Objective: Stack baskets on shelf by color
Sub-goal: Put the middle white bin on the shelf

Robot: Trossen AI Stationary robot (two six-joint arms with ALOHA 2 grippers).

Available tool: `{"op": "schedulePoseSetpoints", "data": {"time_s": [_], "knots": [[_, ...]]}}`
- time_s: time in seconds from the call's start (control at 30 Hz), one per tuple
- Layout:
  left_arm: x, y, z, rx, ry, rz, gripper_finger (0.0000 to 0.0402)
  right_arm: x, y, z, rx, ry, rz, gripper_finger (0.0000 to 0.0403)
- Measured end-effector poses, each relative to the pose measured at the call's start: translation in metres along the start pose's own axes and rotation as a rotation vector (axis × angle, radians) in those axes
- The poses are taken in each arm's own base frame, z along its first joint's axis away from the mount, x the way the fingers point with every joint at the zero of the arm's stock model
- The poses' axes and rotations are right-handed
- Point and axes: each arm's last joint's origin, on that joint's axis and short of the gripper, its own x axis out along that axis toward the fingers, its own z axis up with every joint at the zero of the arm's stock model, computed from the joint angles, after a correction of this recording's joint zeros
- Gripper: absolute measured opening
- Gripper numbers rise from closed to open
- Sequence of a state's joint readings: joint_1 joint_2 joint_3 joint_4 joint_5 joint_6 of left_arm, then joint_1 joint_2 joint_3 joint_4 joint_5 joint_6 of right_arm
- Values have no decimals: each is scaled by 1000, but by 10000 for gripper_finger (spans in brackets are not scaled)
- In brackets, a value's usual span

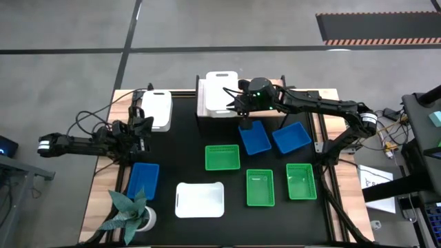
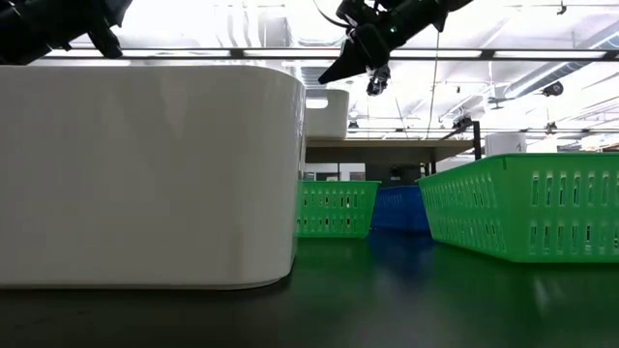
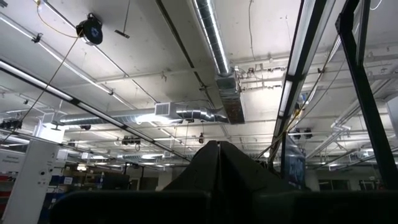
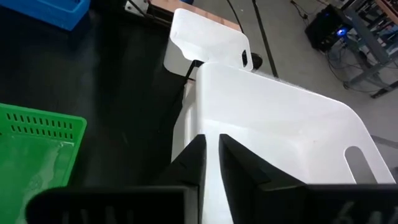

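Observation:
A white basket (image 1: pixel 220 93) sits on the light-wood shelf (image 1: pixel 201 103) at the table's far edge. My right gripper (image 4: pixel 211 155) is at this basket's right rim, its fingers nearly together. It shows high up in the low view (image 2: pixel 334 75). A second white basket (image 1: pixel 156 109) lies far left, and a third (image 1: pixel 200 200) near the front. Two blue baskets (image 1: pixel 253 138) (image 1: pixel 291 138) and three green ones (image 1: pixel 222 157) (image 1: pixel 260 187) (image 1: pixel 301 180) lie on the black table. Another blue basket (image 1: pixel 143 180) lies at the left. My left gripper (image 3: pixel 219 155) is shut, points up at the ceiling and holds nothing. My right gripper has the white basket's right side wall (image 4: pixel 214 134) in the narrow gap between its two fingers, coming from above and from the table's right. The fingers (image 4: pixel 194 158) hide the contact itself. The basket rests on the shelf.
A potted plant (image 1: pixel 131 213) stands at the near left corner. My left arm (image 1: pixel 96 143) lies across the table's left edge, beside the far-left white basket. Bare black table shows between the shelf and the left blue basket.

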State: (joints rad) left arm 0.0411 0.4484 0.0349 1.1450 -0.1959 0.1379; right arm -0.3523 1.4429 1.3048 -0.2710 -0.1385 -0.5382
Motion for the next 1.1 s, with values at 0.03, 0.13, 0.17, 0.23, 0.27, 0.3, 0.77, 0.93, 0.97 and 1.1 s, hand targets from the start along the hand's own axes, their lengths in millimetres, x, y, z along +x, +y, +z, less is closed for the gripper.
{"op": "schedulePoseSetpoints", "data": {"time_s": [0.03,0.13,0.17,0.23,0.27,0.3,0.77,0.93,0.97,1.1], "knots": [[0,0,0,0,0,0,0,0,0,0,2,0,0,46],[0,0,0,0,0,0,0,0,0,0,11,0,0,62],[0,0,0,0,0,0,0,0,0,0,15,1,-2,68],[0,0,0,0,-1,0,0,-1,0,0,22,4,-9,74],[0,0,0,0,-2,0,0,-2,0,1,26,2,-12,75],[0,0,0,0,-2,0,0,-4,-1,2,32,-3,-14,76],[0,0,0,0,1,0,0,-48,-13,23,162,43,-189,76],[0,0,0,0,1,0,0,-54,-10,10,168,221,-245,60],[0,0,0,0,2,0,0,-53,-10,6,184,252,-243,55],[0,0,0,0,1,0,0,-40,-13,-10,230,344,-233,32]]}}
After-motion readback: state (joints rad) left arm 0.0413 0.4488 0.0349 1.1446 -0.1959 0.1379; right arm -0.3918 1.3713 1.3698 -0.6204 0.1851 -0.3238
